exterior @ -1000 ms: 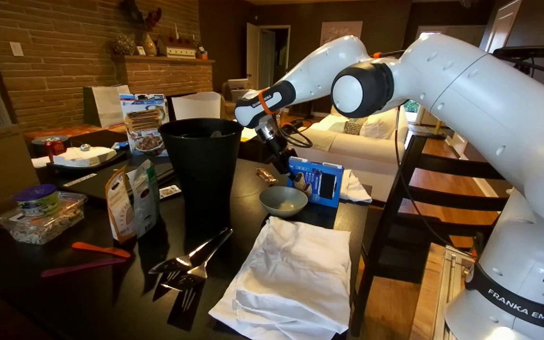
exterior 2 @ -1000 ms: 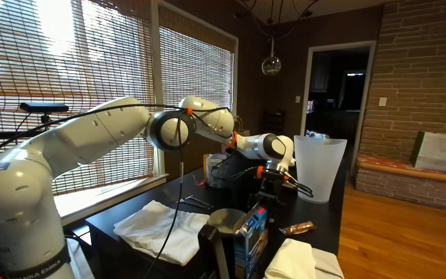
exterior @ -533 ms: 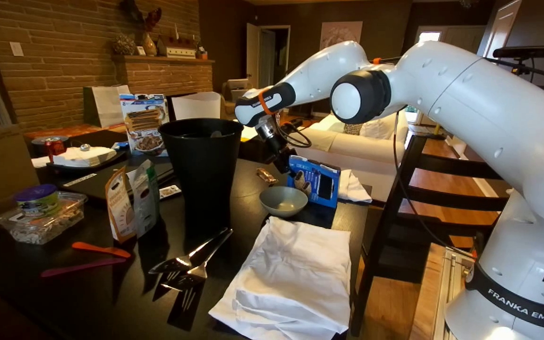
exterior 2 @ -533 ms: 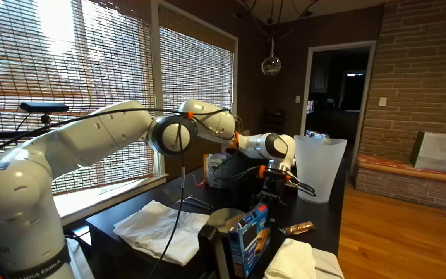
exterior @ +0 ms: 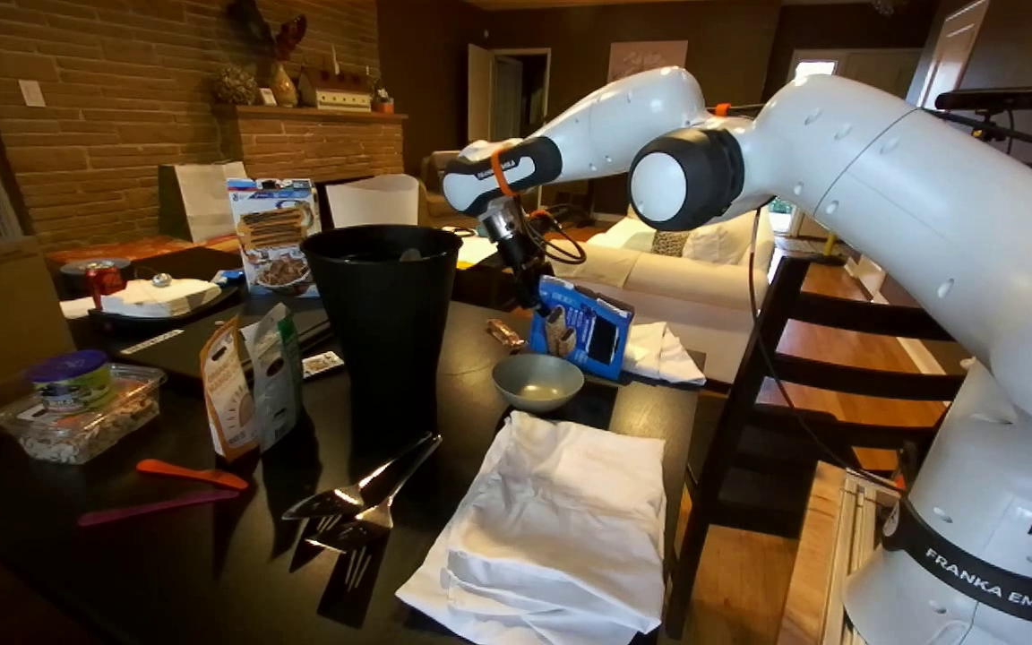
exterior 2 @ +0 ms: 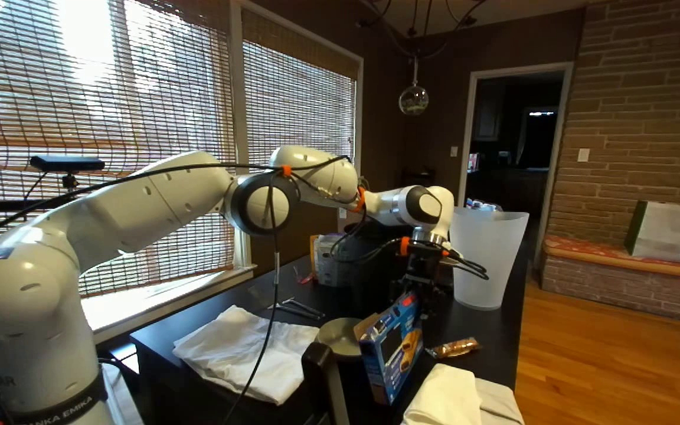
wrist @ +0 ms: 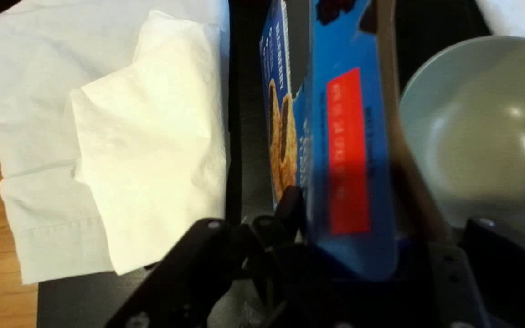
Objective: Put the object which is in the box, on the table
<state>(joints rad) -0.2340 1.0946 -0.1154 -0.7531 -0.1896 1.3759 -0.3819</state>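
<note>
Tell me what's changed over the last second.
The tool has taken hold of the blue box and raised it, now tilted, shifting it up and leftward in an exterior view. The gray bowl and small wrapped bar stayed put.

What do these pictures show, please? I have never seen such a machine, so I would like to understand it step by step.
The machine is a white jointed robot arm ending in a black two-fingered gripper. Two pictures look at it from outside, from different places; the close-up is taken from its wrist. On the dark, glossy table are a grey-green round bowl, a folded white cloth, a tall black bin, shiny silver-coloured utensils and a small brown wrapped packet, among other things. The gripper holds a bright-blue rectangular cardboard box by one end, and the box is tilted. I cannot tell whether it touches the table or what is inside it.
</note>
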